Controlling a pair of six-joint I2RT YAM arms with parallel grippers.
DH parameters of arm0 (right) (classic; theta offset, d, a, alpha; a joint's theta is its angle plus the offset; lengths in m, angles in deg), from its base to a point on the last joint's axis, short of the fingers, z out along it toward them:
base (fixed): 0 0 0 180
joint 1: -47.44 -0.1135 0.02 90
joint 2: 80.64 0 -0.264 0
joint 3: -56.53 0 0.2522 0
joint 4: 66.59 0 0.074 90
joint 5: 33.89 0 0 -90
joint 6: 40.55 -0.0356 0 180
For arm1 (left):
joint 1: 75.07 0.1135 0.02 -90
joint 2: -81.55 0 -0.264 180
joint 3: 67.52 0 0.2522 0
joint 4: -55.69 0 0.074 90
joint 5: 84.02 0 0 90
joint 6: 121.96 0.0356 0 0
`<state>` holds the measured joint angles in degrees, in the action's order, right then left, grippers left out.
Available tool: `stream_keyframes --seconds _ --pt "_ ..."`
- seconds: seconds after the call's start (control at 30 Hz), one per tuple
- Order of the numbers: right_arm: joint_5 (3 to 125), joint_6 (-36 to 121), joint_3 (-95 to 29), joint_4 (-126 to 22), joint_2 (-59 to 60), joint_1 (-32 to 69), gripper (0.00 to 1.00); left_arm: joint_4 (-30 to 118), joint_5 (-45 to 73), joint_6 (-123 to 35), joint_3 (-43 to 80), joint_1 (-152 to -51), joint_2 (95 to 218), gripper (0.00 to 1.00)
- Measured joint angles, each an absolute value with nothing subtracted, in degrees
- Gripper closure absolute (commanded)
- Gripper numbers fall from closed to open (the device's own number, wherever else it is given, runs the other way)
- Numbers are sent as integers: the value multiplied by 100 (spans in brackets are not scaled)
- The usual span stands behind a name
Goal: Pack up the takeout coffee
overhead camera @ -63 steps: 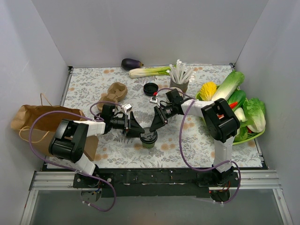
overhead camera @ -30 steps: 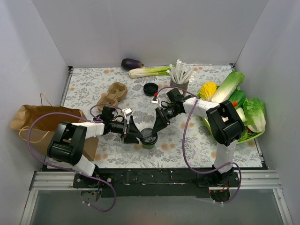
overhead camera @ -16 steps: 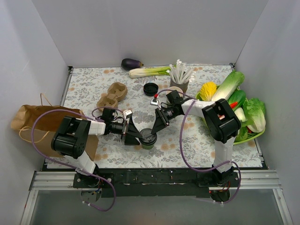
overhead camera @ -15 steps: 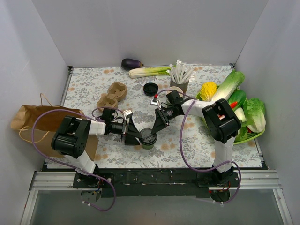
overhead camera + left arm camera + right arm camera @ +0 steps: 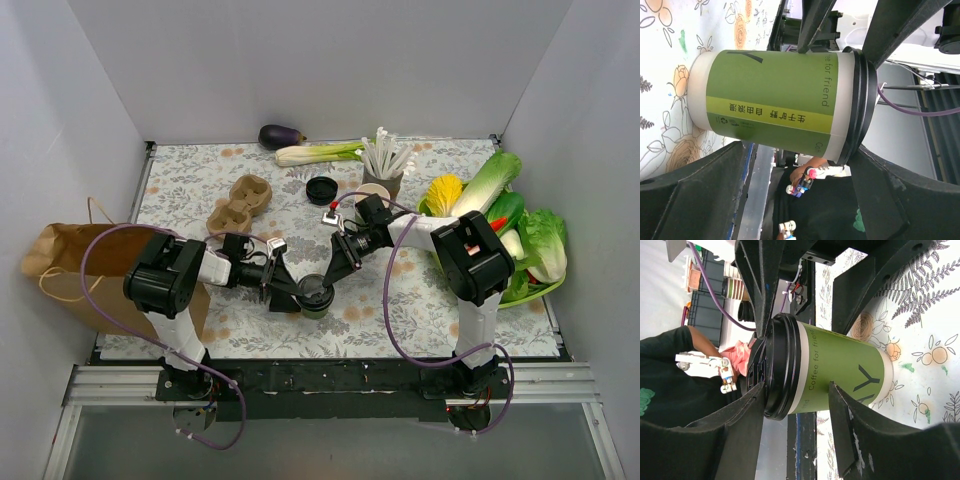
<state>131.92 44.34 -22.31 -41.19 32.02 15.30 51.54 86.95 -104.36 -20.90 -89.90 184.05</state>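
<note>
- The takeout coffee (image 5: pixel 775 107) is smooth, matt paper, green with cream bands; its lid (image 5: pixel 777 372) is glossy black plastic.
- The fingers (image 5: pixel 860 440) beside the cup are matt black plastic with a slightly grainy face.
- The table (image 5: pixel 190 180) under the cup wears a smooth floral printed cover.
- The bag (image 5: pixel 70 260), left of the cup, is creased brown paper.
- The cup carrier (image 5: pixel 240 200) behind it looks like rough moulded pulp.

1. Bright, even light from above – shadows on the flowered table (image 5: pixel 190 180) stay soft and short.
2. The overhead view is sharp edge to edge.
3. Wrist views: cup (image 5: pixel 775 107) crisp – dark fingers (image 5: pixel 695 440) close to the lens look soft.
</note>
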Motion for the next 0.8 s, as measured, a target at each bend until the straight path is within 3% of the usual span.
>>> stream_keyframes --seconds 0.33,0.53,0.67,0.8 --pt "13172 4493 -2237 -4071 3202 1523 44 5444 9029 -10442 -1996 -9005 18770 14" --pt "13008 4978 -2493 -3415 3154 1521 29 5285 8668 -10410 -1981 -8998 18350 5" --pt "12468 5628 -2690 -2742 2846 1519 8 5145 8157 -10410 -1764 -8966 17797 2" --pt "12020 6242 -2882 -2206 2308 1519 5 4804 7934 -10217 -1410 -8946 17373 2"
